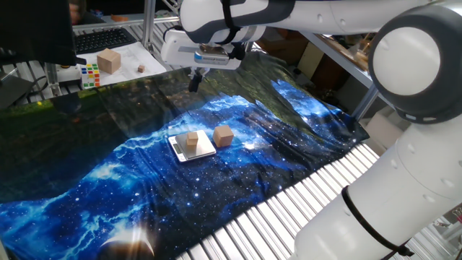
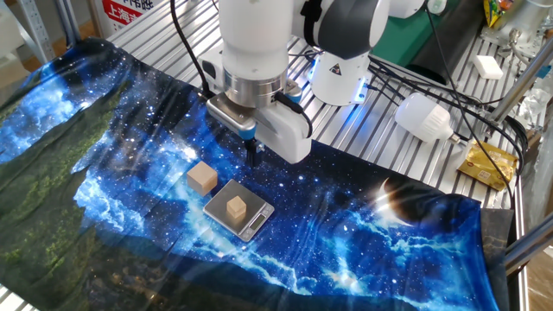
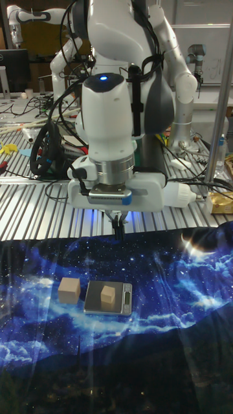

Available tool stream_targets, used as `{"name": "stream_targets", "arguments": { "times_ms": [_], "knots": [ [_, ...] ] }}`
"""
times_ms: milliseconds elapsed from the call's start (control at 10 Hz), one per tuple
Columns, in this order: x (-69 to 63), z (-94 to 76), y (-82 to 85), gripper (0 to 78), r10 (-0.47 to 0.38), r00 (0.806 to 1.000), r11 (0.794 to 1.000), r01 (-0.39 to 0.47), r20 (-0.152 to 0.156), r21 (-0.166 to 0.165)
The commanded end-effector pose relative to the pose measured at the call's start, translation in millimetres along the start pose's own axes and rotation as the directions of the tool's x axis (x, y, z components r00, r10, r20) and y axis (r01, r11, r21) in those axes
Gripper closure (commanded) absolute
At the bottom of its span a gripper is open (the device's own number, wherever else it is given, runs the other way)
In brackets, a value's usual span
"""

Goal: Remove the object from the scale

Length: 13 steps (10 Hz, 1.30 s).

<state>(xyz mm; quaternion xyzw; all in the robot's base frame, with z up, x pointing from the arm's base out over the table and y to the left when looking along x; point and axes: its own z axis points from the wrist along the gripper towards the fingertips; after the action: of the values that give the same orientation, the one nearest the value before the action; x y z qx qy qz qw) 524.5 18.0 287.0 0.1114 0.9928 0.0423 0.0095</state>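
The object (image 1: 192, 139) is a small light tan wooden block standing upright on the flat silver scale (image 1: 205, 152) in the middle of the blue galaxy cloth. It shows again as the object (image 2: 236, 206) on the scale (image 2: 256, 221), and as the object (image 3: 108, 295) on the scale (image 3: 124, 299). My gripper (image 1: 194, 82) hangs in the air above the cloth, behind the scale and apart from it. The thin dark fingers of the gripper (image 2: 252, 155) (image 3: 118, 231) are pressed together with nothing between them.
A light tan wooden cube (image 1: 223, 135) (image 2: 202, 178) (image 3: 69, 290) lies on the cloth right beside the scale. On the far white table stand a bigger cardboard cube (image 1: 109, 61), a Rubik's cube (image 1: 89, 74) and a tiny block (image 1: 141, 68). A white bulb-like thing (image 2: 423, 117) lies on the metal slats.
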Motion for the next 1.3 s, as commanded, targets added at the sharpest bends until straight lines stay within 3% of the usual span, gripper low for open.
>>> {"name": "stream_targets", "arguments": {
  "times_ms": [100,1000,1200,1300],
  "knots": [
    [-9.9,3.6,4.2,77.6,0.024,1.000,1.000,-0.024,0.011,-0.005],
    [-9.7,3.3,4.8,77.6,0.028,1.000,1.000,-0.028,0.013,-0.008],
    [-9.7,3.3,4.8,77.6,0.068,0.998,0.994,-0.069,-0.011,-0.089],
    [-9.7,3.3,4.8,77.6,0.069,0.998,0.994,-0.069,-0.009,-0.084]
  ]
}}
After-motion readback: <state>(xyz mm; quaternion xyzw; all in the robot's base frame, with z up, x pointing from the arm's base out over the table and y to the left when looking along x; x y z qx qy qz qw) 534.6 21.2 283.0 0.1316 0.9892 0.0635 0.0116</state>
